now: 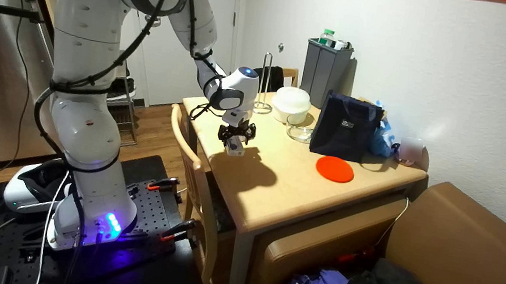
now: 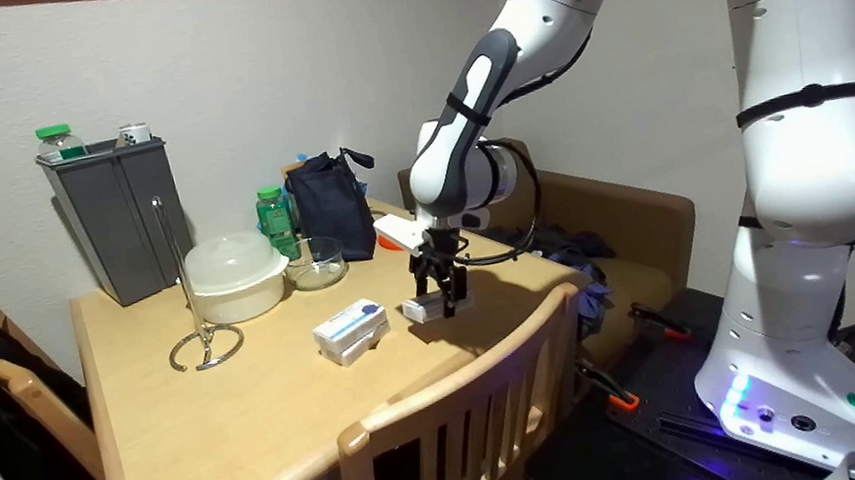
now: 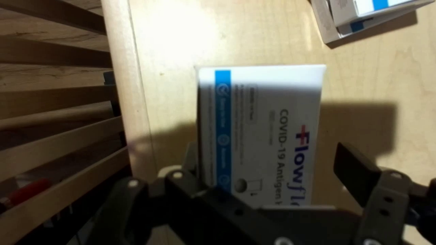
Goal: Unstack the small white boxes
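Box (image 3: 260,136) legible, wrist view only

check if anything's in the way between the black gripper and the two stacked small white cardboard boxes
Yes: a third white cardboard box with a blue stripe is between the open jaws of the black gripper, which should probably rise clear first. Beyond it, nothing visible blocks the way to the two stacked white boxes.

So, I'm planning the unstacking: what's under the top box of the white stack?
A second small white box, its edges showing; the upper white box covers most of its top, so that's hidden.
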